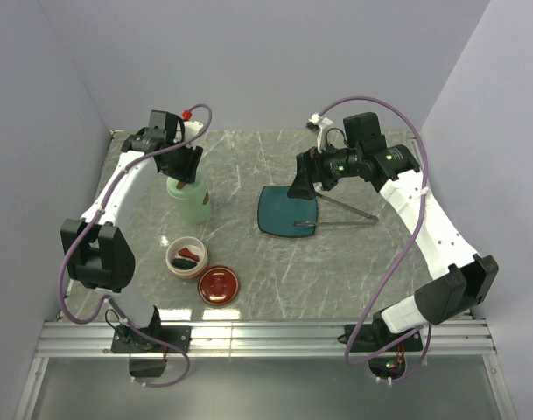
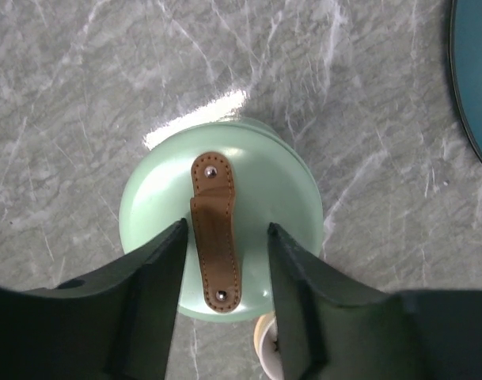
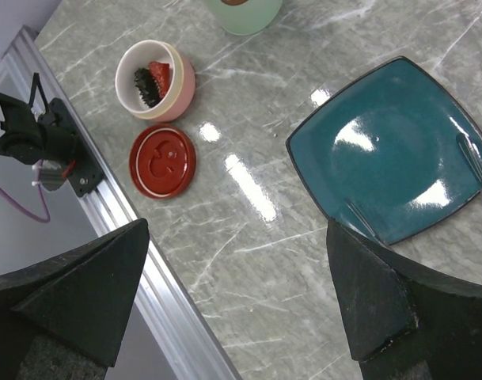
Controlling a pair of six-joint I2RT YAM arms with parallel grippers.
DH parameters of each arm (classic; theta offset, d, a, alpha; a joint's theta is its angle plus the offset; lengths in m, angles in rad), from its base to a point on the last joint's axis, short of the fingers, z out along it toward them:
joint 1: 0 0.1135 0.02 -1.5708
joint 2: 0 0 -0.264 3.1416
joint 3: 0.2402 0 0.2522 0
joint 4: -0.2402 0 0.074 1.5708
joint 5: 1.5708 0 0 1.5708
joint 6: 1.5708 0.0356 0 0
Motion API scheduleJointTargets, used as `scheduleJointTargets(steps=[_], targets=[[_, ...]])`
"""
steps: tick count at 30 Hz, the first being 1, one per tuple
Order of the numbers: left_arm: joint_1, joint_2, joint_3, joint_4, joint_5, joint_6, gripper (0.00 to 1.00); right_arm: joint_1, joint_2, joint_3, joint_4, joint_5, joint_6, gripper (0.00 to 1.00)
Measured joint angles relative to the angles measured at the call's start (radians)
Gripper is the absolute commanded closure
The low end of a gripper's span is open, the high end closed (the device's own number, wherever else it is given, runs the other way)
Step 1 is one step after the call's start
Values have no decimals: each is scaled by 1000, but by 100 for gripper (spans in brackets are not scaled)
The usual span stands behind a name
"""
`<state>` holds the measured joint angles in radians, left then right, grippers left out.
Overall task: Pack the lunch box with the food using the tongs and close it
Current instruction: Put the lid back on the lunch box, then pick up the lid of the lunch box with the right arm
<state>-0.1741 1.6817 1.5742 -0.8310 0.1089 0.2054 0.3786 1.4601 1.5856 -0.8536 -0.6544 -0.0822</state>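
Note:
The tall mint-green pot (image 1: 191, 203) stands at the left with its flat lid (image 2: 221, 229) on it, and a brown strap (image 2: 215, 229) runs across the lid. My left gripper (image 2: 226, 228) hangs open just above the lid, one finger on each side of the strap with a gap on both sides. The cream bowl (image 1: 186, 256) holds red and dark food (image 3: 149, 79). Its dark-red lid (image 1: 219, 284) lies beside it. The silver tongs (image 1: 349, 207) lie with their tips on the teal plate (image 1: 284, 210). My right gripper (image 3: 237, 237) is wide open and empty above the plate's far edge.
A metal rail (image 1: 266, 337) runs along the table's near edge, by the arm bases. Grey walls close in the table at the back and on both sides. The bowl and the red lid sit close to that rail, near my left arm's base.

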Motion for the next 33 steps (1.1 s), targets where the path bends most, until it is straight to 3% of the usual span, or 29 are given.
scheduleJointTargets(steps=[8,15,20,26,33], targets=[[63,19,134,-116,64,0,40,0,5,-1,-1,2,-39,0],[123,-61,184,-52,154,-18,35,46,49,-5,3,31,-78,7],[190,-243,79,50,264,-63,32,214,107,-45,40,120,-110,16],[280,-484,-94,144,336,-116,26,434,261,-47,98,219,-94,40],[375,-629,-206,198,394,-201,25,574,429,-42,145,293,-48,45]])
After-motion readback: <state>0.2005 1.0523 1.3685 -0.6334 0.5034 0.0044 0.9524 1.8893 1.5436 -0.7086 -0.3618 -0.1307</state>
